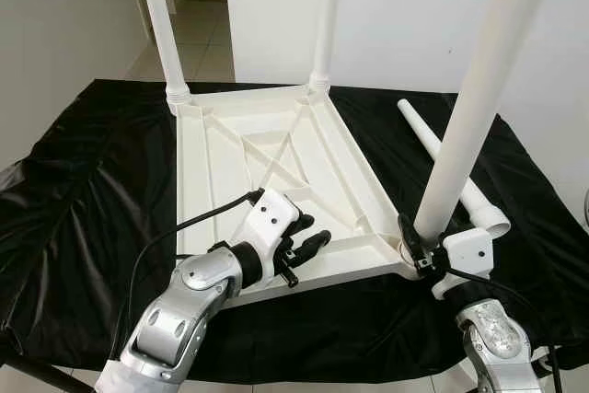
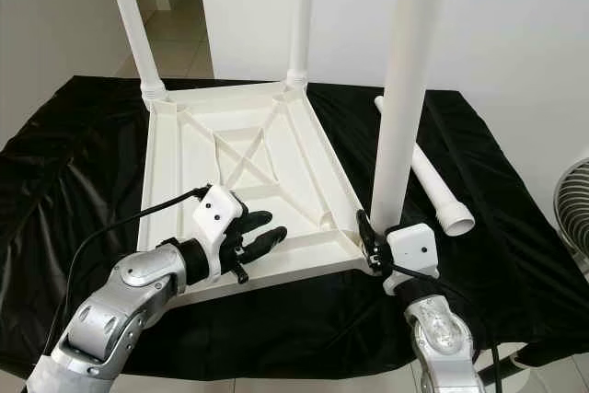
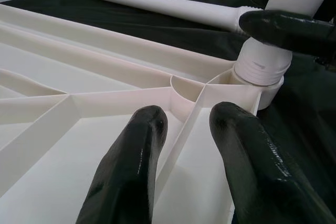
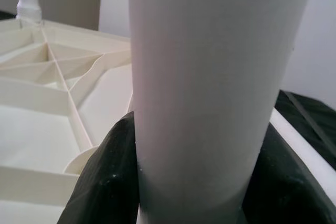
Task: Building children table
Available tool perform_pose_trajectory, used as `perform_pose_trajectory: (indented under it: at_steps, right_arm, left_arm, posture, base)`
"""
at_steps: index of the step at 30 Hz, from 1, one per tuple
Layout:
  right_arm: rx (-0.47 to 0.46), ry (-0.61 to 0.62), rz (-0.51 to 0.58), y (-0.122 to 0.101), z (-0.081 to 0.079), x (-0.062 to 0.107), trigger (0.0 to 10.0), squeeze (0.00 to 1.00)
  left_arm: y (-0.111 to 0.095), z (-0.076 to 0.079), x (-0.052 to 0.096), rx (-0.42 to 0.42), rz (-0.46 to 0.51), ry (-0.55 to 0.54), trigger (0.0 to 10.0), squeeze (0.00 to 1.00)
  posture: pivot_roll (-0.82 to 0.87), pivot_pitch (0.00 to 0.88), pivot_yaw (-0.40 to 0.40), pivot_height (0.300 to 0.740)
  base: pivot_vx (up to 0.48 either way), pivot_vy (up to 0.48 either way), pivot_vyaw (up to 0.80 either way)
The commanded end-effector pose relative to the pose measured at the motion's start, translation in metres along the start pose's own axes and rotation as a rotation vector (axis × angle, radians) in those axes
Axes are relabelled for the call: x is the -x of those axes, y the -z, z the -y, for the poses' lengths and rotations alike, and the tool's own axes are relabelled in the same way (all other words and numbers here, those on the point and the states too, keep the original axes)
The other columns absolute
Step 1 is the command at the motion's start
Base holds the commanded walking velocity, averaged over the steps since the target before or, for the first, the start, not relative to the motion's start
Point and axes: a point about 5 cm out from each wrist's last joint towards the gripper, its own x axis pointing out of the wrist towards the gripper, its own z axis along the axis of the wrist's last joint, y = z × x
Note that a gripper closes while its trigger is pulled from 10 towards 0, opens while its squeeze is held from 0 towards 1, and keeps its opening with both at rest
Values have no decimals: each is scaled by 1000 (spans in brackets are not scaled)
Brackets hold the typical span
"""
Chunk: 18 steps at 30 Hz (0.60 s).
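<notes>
your right end effector (image 2: 373, 244) sits at the near right corner of the upturned tabletop (image 1: 276, 181), its two black fingers (image 4: 100, 182) closed around the base of an upright white leg (image 1: 474, 108), one finger on each side of the tube, as the right wrist view shows; the leg stands in that corner's socket and rises out of the top of the head views. your left end effector (image 1: 308, 244) is to the left of the right one along the same near edge, hovering above the ribbed underside of the tabletop with its fingers (image 3: 131, 171) parted and holding nothing; a thin plastic rib runs between the two fingertips in the left wrist view, and they point toward the socket where the right one grips. just beyond and to the right of your right end effector, a loose leg (image 1: 451, 167) lies flat on the black cloth (image 1: 83, 200) that covers the counter, off the tabletop's right edge. farther out from both end effectors, at the far edge of the tabletop, two more legs stand upright in their corner sockets: the far left leg (image 1: 164, 25) and the far right leg (image 1: 324, 16). past the counter there is a white wall (image 1: 414, 6).
</notes>
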Motion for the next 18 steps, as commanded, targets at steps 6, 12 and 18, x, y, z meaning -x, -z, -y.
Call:
perform_pose_trajectory:
  at_steps: [6,12,18]
  right_arm:
    - [-222,-1,-184,28,-11,11,10000,0]
    - [-264,35,-244,33,-6,10,10000,0]
    - [-328,73,-297,38,-4,10,10000,0]
  left_arm:
    - [-7,0,0,-12,17,8,10000,0]
    - [-8,1,0,-9,14,13,10000,0]
    - [-8,0,1,-9,12,12,10000,0]
  posture:
    - [-31,75,45,740]
    - [-32,79,47,740]
    - [-31,84,45,740]
  base:
    - [0,0,0]
    - [0,0,0]
    - [0,0,0]
